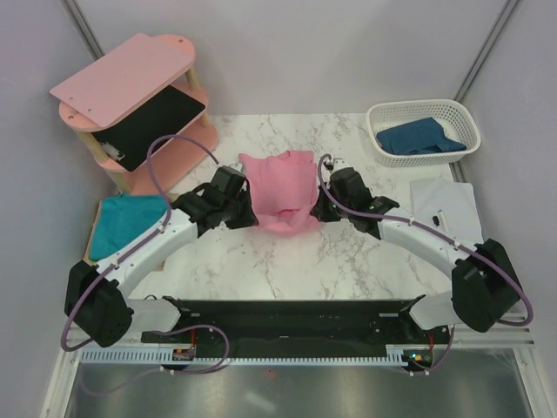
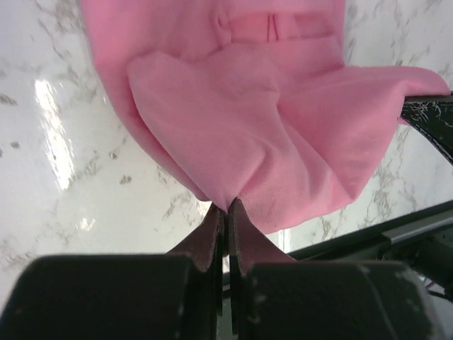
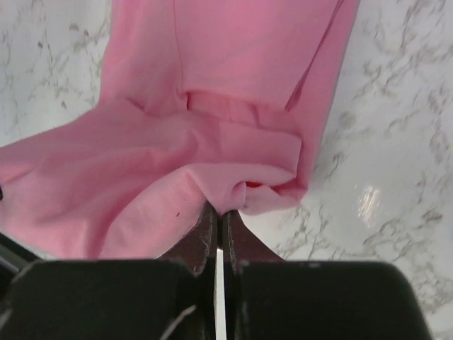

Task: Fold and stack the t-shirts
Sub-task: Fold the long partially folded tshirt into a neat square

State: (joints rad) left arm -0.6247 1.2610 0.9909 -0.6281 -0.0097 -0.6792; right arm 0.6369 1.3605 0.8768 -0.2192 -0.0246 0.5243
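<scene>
A light pink t-shirt [image 1: 283, 187] lies partly folded in the middle of the marble table [image 1: 287, 261]. Its near end is lifted off the surface between both arms. My left gripper [image 1: 254, 215] is shut on the near left corner of the pink t-shirt [image 2: 241, 120]. On the other side my right gripper [image 1: 317, 209] is shut on the near right corner of that t-shirt [image 3: 212, 106]. A teal t-shirt [image 1: 129, 219] lies flat at the table's left edge. A dark blue t-shirt [image 1: 419, 138] sits crumpled in the white basket [image 1: 426, 111] at the back right.
A pink wooden shelf unit [image 1: 135, 104] with a black panel stands at the back left. A white sheet [image 1: 448, 209] lies at the right side, under the right arm. A black rail [image 1: 287, 313] runs along the near edge.
</scene>
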